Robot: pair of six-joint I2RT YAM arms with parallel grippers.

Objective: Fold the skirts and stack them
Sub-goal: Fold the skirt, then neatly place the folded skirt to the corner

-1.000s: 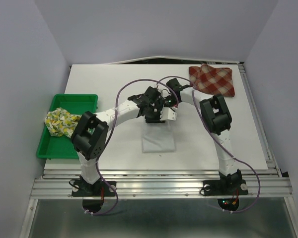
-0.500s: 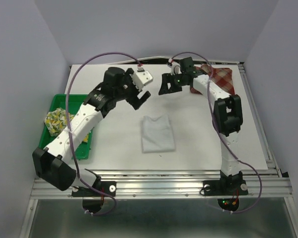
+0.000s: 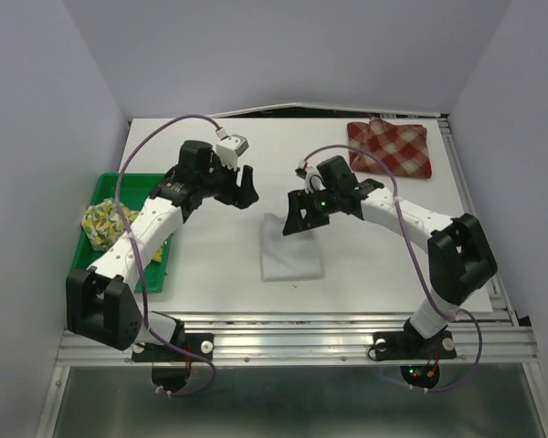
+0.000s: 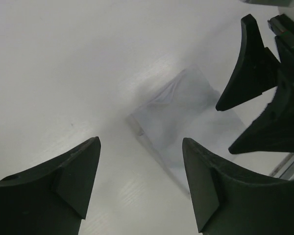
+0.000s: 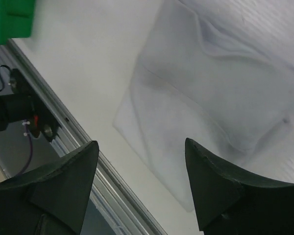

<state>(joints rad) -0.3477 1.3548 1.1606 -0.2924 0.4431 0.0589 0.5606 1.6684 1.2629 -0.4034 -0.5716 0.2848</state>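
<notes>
On the white table (image 3: 365, 269), a green tray (image 3: 119, 190) is seen at the left edge of the overhead view and the red-and-cream plaid skirt (image 3: 390, 149) is folded at the upper right. The plain white skirt (image 3: 290, 251) is laid folded at the centre, while the fruit-print skirt (image 3: 105, 225) is bunched in the tray. The left claw (image 4: 139, 142) is held open and empty above the table, up and left of the white skirt, and the right claw (image 5: 141, 142) is held open and empty over that skirt's upper edge.

white skirt (image 3: 291, 247) folded centre | plaid skirt (image 3: 390, 149) far right | fruit-print skirt (image 3: 105, 225) in green tray (image 3: 142, 187)
</notes>
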